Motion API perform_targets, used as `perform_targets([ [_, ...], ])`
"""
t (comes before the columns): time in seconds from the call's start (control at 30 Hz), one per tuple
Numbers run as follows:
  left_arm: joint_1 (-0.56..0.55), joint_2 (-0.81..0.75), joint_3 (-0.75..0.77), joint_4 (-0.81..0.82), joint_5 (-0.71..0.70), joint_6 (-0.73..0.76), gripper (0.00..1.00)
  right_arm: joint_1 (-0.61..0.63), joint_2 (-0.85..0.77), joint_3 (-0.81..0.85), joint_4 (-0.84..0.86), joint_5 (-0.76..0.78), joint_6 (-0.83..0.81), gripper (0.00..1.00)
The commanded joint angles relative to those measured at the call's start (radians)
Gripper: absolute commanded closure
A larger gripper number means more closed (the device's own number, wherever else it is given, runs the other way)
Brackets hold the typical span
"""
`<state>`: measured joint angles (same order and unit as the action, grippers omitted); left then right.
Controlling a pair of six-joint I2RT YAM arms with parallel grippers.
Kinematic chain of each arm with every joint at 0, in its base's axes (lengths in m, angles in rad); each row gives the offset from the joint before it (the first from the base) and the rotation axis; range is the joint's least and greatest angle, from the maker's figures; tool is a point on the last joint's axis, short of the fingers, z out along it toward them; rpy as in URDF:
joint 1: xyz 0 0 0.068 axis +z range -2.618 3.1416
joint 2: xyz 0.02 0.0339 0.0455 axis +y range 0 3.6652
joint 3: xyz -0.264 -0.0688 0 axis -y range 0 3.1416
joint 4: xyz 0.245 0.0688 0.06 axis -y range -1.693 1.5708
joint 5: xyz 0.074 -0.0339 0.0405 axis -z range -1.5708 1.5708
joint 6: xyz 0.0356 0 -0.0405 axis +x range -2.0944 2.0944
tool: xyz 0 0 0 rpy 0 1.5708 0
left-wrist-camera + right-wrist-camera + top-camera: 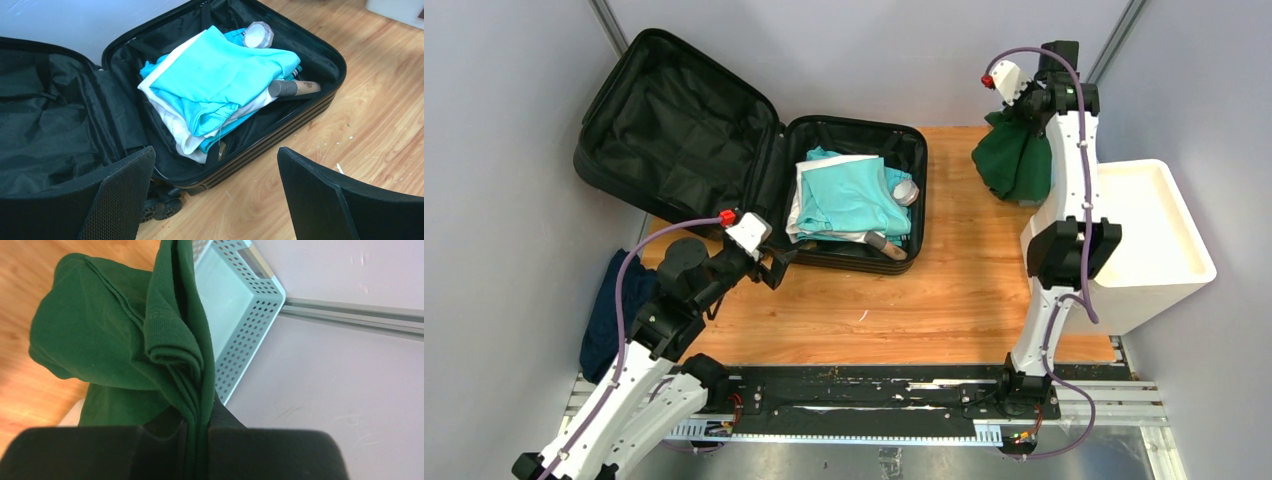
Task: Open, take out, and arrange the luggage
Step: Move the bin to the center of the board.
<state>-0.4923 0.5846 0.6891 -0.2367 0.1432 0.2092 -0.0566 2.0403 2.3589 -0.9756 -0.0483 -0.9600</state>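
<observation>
No text, label, brand, number or sign can be read in any view. The tube (295, 88) and the round jar (259, 34) lying in the suitcase (280, 141) are too small and blurred to show any print.

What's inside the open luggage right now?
The luggage holds a pile of turquoise and white clothes, a round jar and a tube. Anything under the pile is hidden.
</observation>
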Motion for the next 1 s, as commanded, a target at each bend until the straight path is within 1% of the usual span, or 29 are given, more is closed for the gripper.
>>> perform_targets([
  [0.0, 0.001, -0.001, -0.011, 0.009, -0.029, 0.008, 0.0, -0.02, 0.07, 0.068, 0.108, 0.11, -0.077, 1.0],
  [0.23, 0.002, 0.018, -0.013, 0.006, -0.049, 0.017, 0.0, -0.04, 0.193, 0.148, 0.204, 0.127, -0.135, 1.0],
  [0.4, 0.003, 0.026, -0.013, 0.005, -0.063, 0.024, 0.0, -0.053, 0.237, 0.155, 0.263, 0.141, -0.15, 1.0],
  [0.5, 0.002, 0.03, -0.014, 0.005, -0.069, 0.028, 0.0, -0.062, 0.246, 0.161, 0.268, 0.134, -0.138, 1.0],
  [0.57, 0.003, 0.031, -0.014, 0.005, -0.072, 0.029, 0.0, -0.063, 0.203, 0.131, 0.267, 0.102, -0.109, 1.0],
  [0.67, 0.002, 0.032, -0.014, 0.003, -0.076, 0.031, 0.0, -0.06, 0.093, 0.056, 0.271, -0.011, -0.055, 1.0],
  [0.8, 0.003, 0.033, -0.013, 0.003, -0.078, 0.032, 0.0, -0.046, -0.034, -0.004, 0.272, -0.103, -0.011, 1.0],
  [0.97, 0.003, 0.029, -0.014, 0.002, -0.08, 0.031, 0.0, -0.029, -0.105, 0.001, 0.225, -0.157, 0.021, 1.0],
])
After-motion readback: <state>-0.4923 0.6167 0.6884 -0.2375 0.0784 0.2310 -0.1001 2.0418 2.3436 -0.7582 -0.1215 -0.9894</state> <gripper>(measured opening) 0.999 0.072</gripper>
